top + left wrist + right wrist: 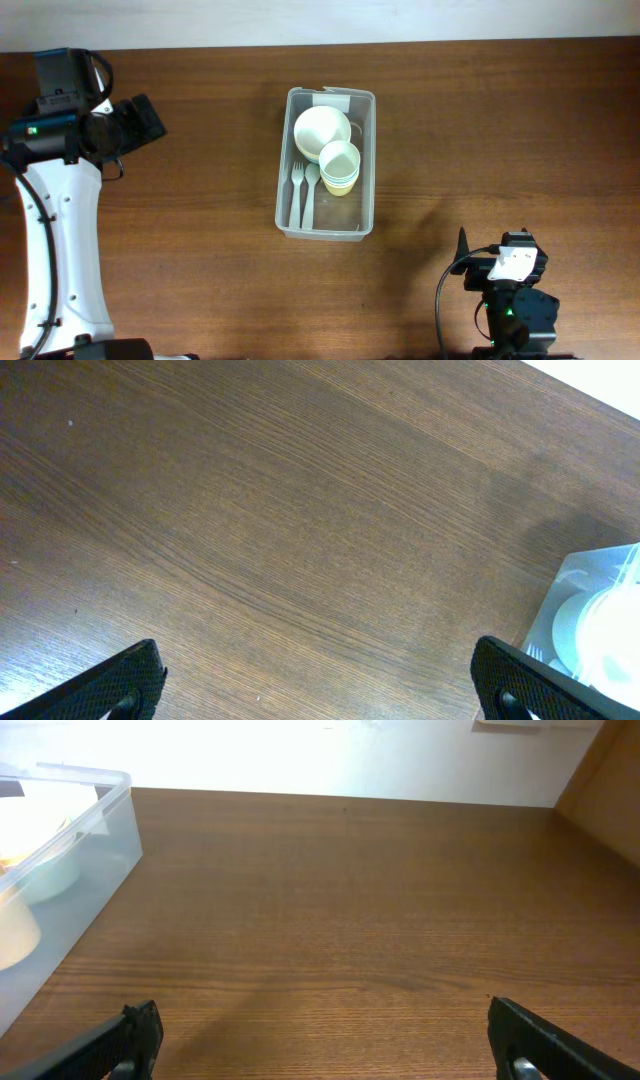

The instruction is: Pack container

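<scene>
Left fingertips (125,678) and container (556,612) edge-cropped

One container (283,182), one bowl (318,128), one fork, one spoon

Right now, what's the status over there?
Left gripper open, empty. Right gripper open, empty. Container holds bowl, stacked cups, fork, spoon. Nothing in the way.

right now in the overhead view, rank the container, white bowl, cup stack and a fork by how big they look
1. container
2. white bowl
3. cup stack
4. fork, by area; it is long but thin, so its place below the cups is unsure
</scene>
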You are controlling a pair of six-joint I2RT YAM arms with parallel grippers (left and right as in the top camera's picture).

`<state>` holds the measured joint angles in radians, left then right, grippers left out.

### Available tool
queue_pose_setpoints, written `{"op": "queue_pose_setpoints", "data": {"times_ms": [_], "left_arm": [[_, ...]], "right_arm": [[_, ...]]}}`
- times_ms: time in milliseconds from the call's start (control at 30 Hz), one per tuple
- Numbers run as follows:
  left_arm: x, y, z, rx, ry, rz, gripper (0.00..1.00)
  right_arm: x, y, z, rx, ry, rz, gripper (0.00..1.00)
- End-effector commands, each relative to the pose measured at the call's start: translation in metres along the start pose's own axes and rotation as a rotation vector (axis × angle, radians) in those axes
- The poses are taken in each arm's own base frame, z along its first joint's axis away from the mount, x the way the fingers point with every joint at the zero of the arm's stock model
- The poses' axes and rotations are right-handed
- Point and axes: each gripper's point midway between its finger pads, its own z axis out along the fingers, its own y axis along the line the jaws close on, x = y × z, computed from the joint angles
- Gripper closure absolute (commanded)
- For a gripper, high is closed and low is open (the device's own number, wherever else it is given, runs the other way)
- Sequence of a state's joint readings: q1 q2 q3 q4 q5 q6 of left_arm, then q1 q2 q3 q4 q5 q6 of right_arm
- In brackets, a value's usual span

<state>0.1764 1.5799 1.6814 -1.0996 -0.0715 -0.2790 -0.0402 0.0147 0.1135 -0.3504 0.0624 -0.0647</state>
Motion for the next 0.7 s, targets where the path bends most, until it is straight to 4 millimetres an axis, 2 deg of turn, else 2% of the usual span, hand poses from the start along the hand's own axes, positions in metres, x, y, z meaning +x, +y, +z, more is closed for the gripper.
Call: {"op": "queue_pose_setpoints", "data": {"times_ms": [0, 667], "left_arm": [[-0.0049, 0.001, -0.0059, 0.0, -0.021, 0.012, 0.0], [-0.0054, 0.004, -0.0054, -0.018, -0.024, 0.012, 0.0]], "right_arm": [[0.0009, 0.0013, 0.0004, -0.006, -0.006, -0.006, 0.01], [0.0009, 0.0013, 0.0004, -0.006, -0.006, -0.006, 0.01]]}}
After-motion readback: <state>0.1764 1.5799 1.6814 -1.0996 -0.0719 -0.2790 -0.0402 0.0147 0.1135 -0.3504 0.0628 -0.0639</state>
